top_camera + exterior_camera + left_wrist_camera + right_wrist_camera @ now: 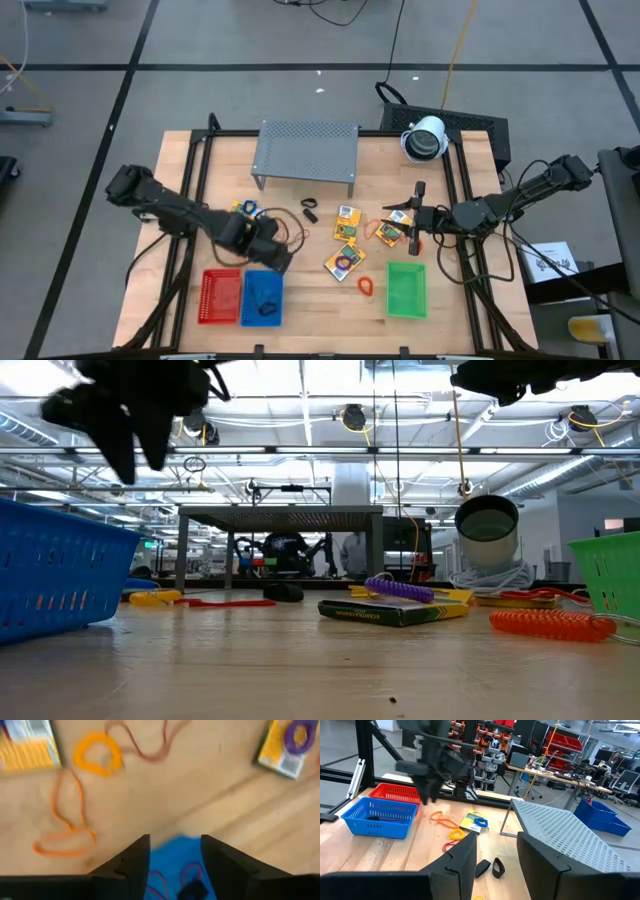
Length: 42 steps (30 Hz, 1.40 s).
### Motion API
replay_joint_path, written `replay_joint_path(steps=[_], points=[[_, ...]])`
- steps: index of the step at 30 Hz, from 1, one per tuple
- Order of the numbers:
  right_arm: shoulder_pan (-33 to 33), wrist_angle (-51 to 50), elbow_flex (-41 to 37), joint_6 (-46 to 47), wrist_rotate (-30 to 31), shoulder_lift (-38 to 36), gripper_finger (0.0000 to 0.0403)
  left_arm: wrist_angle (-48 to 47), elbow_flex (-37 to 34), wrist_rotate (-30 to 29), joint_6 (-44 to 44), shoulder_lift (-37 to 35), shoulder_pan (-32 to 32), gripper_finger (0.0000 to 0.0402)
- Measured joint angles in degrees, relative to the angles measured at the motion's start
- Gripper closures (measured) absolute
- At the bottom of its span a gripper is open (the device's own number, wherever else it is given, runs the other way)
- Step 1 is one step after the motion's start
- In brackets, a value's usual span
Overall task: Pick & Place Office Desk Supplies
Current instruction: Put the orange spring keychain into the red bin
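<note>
Here the left gripper hangs over the blue basket, fingers apart and empty; packets and bands lie scattered on the surface. The right gripper waits, fingers parted.

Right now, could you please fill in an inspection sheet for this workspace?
Surface: wooden table, bare between items.
Job's things: yellow packets and orange bands loose mid-table; black clips near the shelf; red coil by the green basket; a dark item already in the blue basket.
Clutter: grey shelf at the back; red basket beside the blue one; white round device.
Grippers: left gripper open, empty, above the blue basket; right gripper open, empty, over the table's right side.
Cables: black and yellow ones on the floor behind.
Surroundings: workshop benches, red bins.
</note>
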Motion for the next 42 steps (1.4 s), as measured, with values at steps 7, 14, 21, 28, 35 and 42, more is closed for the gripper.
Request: replay_joint_path(steps=[7,14,21,28,35,42], points=[[0.00,-0.58,0.00,-1.50,0.04,0.00,0.0273,0.40,-0.78,-1.33,14.29,0.00,8.99,0.0231],[-0.02,-0.58,0.00,-1.51,0.24,0.00,0.0273,6.62,-9.18,5.99,23.08,0.01,15.94,0.0231],[-0.11,0.31,0.00,-1.18,3.22,0.00,0.0273,12.31,-13.10,8.76,29.70,0.04,16.98,0.0231],[-0.11,0.29,0.00,-2.04,4.72,0.00,0.0273,16.32,-16.06,8.76,30.33,0.02,15.92,0.0231],[-0.11,2.06,0.00,-1.53,4.71,0.01,0.0273,20.21,-19.48,8.75,30.40,0.07,15.17,0.0231],[-0.09,4.23,0.00,-1.53,4.57,0.00,0.0273,21.39,-21.62,8.56,29.63,0.07,15.21,0.0231]])
